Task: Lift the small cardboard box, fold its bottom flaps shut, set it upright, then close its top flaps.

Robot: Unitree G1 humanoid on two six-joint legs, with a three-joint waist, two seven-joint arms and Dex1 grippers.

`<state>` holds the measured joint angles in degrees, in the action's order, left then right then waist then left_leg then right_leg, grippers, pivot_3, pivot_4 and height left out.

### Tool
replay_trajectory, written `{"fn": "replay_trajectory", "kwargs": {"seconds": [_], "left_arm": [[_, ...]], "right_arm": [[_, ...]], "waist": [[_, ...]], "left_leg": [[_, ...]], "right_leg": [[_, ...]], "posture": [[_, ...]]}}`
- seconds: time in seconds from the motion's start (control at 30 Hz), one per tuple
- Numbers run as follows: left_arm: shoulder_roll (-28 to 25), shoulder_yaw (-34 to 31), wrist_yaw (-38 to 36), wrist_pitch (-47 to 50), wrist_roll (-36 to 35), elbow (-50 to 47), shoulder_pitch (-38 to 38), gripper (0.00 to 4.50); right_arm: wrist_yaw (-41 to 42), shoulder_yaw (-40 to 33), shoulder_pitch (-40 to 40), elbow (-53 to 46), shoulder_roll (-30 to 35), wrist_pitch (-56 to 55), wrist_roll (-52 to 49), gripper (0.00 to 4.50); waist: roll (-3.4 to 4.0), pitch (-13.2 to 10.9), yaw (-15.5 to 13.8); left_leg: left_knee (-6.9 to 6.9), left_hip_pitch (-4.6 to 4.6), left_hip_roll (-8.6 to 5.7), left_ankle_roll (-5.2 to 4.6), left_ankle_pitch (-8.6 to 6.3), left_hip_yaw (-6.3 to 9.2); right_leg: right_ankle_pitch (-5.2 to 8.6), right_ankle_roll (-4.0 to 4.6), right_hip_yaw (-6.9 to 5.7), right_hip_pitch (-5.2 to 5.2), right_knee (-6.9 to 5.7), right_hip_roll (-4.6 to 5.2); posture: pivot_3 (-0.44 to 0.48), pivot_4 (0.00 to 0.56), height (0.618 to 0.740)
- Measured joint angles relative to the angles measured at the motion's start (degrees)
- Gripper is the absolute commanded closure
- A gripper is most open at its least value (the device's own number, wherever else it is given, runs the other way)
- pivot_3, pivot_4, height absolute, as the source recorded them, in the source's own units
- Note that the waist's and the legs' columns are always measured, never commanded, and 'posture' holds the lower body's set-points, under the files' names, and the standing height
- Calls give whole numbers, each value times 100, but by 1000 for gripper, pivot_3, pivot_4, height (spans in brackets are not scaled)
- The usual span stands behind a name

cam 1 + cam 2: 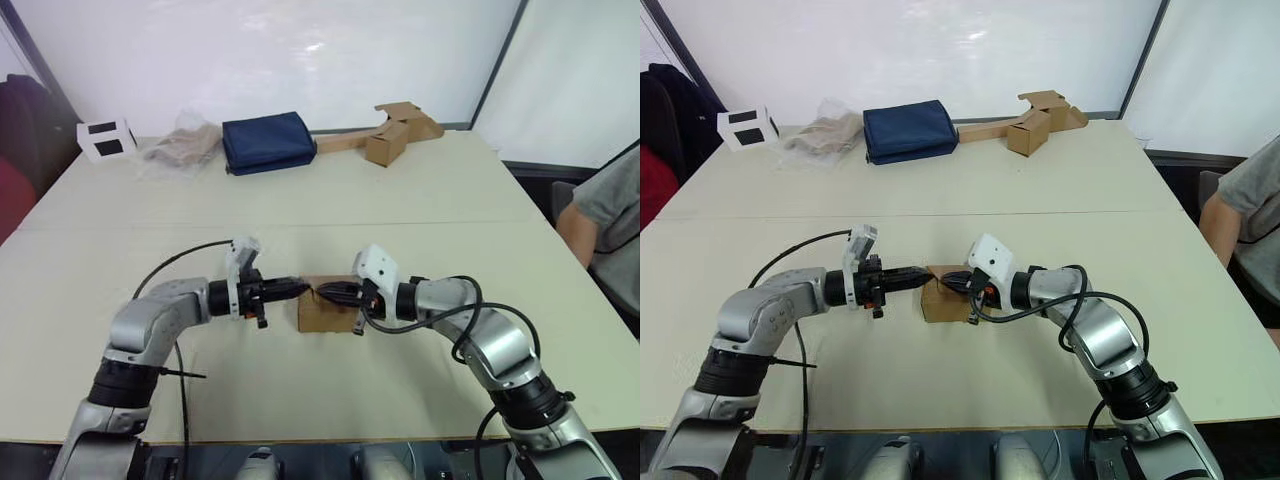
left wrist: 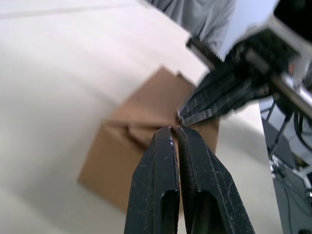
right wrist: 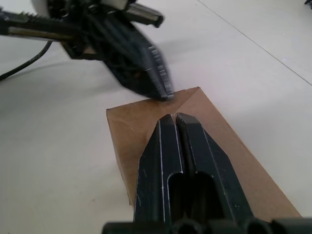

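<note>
Table [image 1: 420, 200] | small cardboard box [image 1: 322, 315] between closed left hand [image 1: 300, 288], closed right hand [image 1: 325, 291] | blue bag [image 1: 267, 142] far

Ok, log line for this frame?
small cardboard box upright on table | left gripper shut, at top flaps | right gripper shut, at top flaps

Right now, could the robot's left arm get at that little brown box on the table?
Probably yes: the left gripper, fingers shut, is already at the small cardboard box, and nothing lies between them.
</note>
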<state>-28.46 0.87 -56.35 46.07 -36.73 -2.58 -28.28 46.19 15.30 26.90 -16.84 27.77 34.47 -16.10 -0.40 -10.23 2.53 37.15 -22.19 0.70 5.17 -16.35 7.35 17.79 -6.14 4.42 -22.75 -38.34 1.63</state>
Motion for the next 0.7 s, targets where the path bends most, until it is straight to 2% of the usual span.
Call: {"fn": "replay_trajectory", "kwargs": {"seconds": [0.27,0.7], "left_arm": [[400,298,185,-639,532,603,-301,4348],[466,295,116,-822,702,796,-382,4348]], "right_arm": [[-48,-2,-6,-33,-37,11,2,4500],[1,-94,-188,-435,39,239,-261,4500]], "waist": [[0,0,-16],[0,0,-8]], "left_leg": [[2,0,-2,1,0,0],[1,0,-2,0,0,0]], "right_leg": [[0,0,0,1,0,2],[0,0,0,1,0,1]], "posture": [[0,150,740],[0,150,740]]}}
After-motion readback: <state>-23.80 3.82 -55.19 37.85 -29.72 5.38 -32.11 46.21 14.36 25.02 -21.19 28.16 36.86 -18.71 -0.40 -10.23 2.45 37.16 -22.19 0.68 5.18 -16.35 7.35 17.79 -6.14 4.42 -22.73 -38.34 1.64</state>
